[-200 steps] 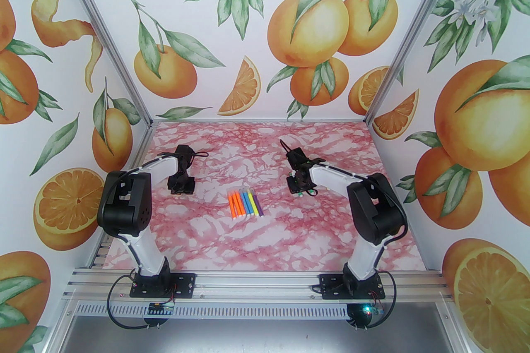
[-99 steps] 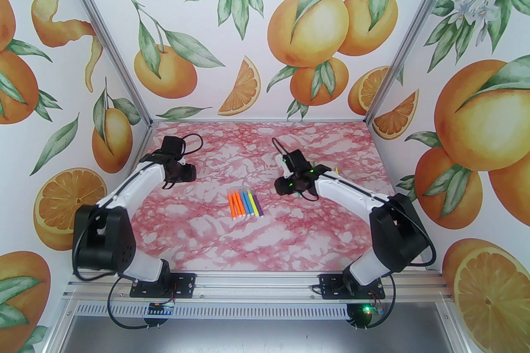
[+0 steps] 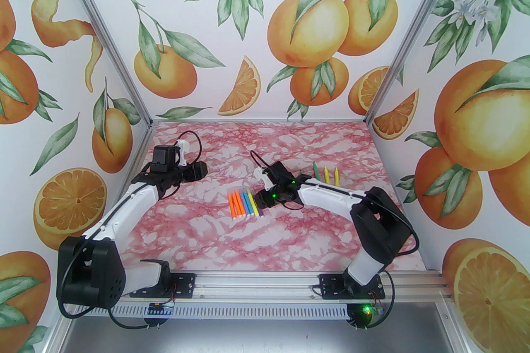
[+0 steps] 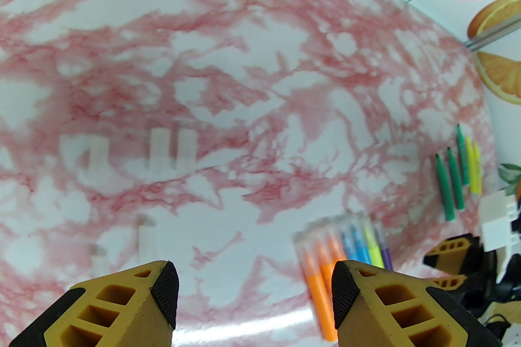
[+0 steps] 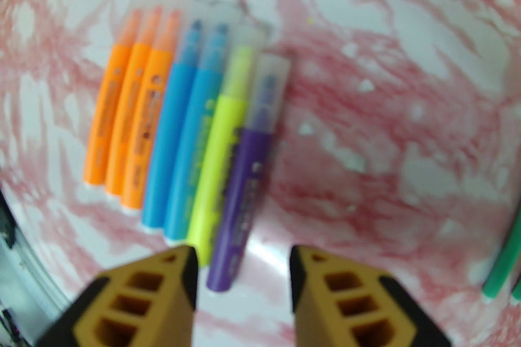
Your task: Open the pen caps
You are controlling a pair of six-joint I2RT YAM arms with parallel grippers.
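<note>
- At the middle of the marbled table (image 3: 248,243), a row of seven pens (image 3: 245,203) lies side by side: three orange, two blue, one yellow, one purple. Their pen caps (image 5: 222,32) are clear sleeves on the far ends, blurred in the right wrist view.
- In the left wrist view, pale loose caps (image 4: 173,148) lie on the table left of the row, too smeared to count.
- Green pens (image 4: 449,186) and yellow pens (image 4: 474,170) lie uncapped, well apart from the row toward the right wall. From above, the right arm cuts some of them off.
- The right gripper (image 5: 244,284) hangs at the near end of the purple pen (image 5: 240,190), jaws partly apart with nothing between them.
- The left gripper (image 4: 254,296) is spread wide and empty, well left of the row. From above its fingers are hard to make out.
- Since a second ago the right gripper has come in from the right to the row's edge, uncovering the green and yellow pens. The left arm has folded back, its elbow now low by the near edge. The row has not moved.
</note>
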